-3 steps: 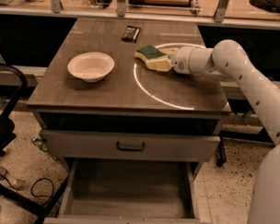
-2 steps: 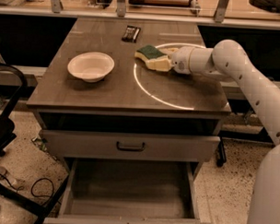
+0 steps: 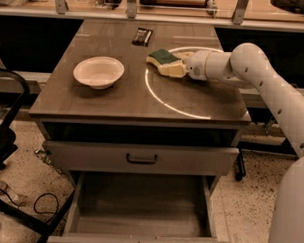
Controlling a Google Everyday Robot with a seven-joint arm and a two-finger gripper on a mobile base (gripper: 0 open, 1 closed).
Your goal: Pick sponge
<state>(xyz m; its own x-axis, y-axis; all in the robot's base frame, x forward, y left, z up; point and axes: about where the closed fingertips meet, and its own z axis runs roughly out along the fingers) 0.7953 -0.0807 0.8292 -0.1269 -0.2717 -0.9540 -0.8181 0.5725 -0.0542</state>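
The sponge, dark green on top over pale yellow foam, lies on the brown table top at the back, right of centre, on the edge of a bright ring of light. My gripper reaches in from the right on the white arm and sits right against the sponge's right end, touching it. The sponge's right end is hidden by the gripper.
A white bowl stands on the left half of the table. A small black packet lies at the back edge. Below, a shut drawer sits above an open bottom drawer. A black chair stands at the left.
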